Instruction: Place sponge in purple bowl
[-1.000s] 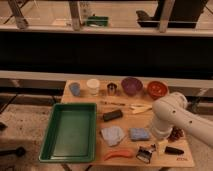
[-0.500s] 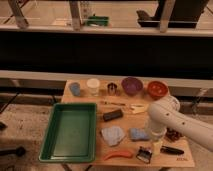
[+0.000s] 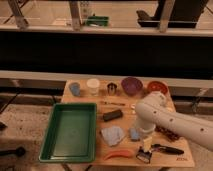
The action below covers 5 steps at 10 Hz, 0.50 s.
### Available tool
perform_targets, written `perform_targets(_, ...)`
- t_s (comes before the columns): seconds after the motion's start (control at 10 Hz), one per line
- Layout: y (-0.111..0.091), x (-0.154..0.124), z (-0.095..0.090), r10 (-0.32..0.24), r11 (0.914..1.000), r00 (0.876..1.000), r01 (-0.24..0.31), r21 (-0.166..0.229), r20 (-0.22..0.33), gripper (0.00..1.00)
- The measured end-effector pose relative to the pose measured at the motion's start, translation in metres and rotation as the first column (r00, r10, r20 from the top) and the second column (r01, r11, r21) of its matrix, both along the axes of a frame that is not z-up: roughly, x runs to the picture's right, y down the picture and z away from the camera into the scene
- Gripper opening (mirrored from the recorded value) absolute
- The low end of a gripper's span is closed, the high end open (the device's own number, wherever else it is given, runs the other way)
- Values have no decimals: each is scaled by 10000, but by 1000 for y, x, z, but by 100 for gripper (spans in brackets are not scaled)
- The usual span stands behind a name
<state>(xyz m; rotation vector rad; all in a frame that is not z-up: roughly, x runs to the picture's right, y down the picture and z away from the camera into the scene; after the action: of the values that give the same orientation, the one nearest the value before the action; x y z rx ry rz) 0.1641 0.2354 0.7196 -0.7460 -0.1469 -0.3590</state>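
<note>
The blue sponge [image 3: 133, 133] lies on the wooden table [image 3: 86, 100], right of a crumpled blue cloth [image 3: 113, 134]. My white arm partly covers its right side. The purple bowl [image 3: 131, 85] stands upright at the back of the table, between a metal cup [image 3: 111, 89] and a red bowl [image 3: 157, 87]. My gripper [image 3: 144, 149] points down near the table's front edge, just in front of and to the right of the sponge. The sponge is on the table, not in the gripper.
A green tray [image 3: 53, 134] fills the table's left half. A blue cup [image 3: 75, 89] and a white cup [image 3: 93, 86] stand at the back left. A black block [image 3: 113, 114], an orange item [image 3: 119, 154] and a black-handled brush [image 3: 168, 148] lie nearby.
My arm has swung left over the table and now covers part of the sponge. The objects on the table have not moved.
</note>
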Motion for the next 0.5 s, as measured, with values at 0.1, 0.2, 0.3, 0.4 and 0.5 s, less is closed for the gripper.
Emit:
perform_targets(0.1, -2, -7, 3, -94, 9999, 9999, 94, 45, 70, 80)
perform_targets(0.2, -6, -12, 8, -135, 9998, 9996, 132, 137, 263, 80)
perform_targets(0.3, -11, -10, 17, -142, 9995, 9990, 131, 279, 417, 80)
perform_targets(0.4, -15, -6, 23, -114, 9993, 9987, 96, 362, 506, 80)
perform_targets(0.5, -24, 3, 37, 108, 9989, 9982, -134, 446, 590, 80)
